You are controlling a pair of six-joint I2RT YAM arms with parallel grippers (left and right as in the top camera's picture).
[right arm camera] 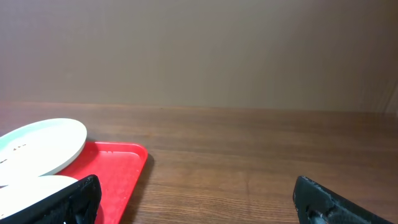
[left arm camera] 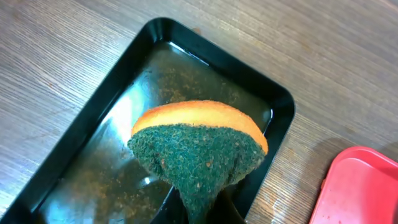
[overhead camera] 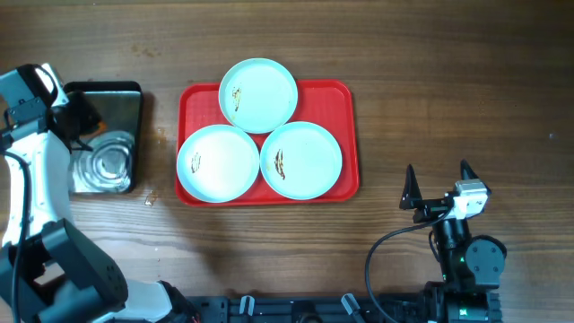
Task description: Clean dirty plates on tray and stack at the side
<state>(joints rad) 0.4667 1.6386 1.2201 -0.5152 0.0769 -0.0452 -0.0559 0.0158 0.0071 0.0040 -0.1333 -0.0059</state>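
Three pale plates lie on the red tray (overhead camera: 347, 100): one at the back (overhead camera: 260, 94), one front left (overhead camera: 220, 163), one front right (overhead camera: 303, 160). Each has a small brown smear. My left gripper (overhead camera: 82, 119) is over the black pan and is shut on a green-and-orange sponge (left arm camera: 199, 146), held above the pan's wet floor. My right gripper (overhead camera: 439, 186) is open and empty, right of the tray near the front edge. In the right wrist view (right arm camera: 199, 205) it faces the tray's corner (right arm camera: 121, 165) and two plate edges (right arm camera: 40, 144).
The black metal pan (overhead camera: 134, 99) stands left of the tray with water and a metal scourer-like shine in it; its rim (left arm camera: 283, 102) shows in the left wrist view, with the tray's corner (left arm camera: 364, 186) at the right. Bare wood lies right of the tray.
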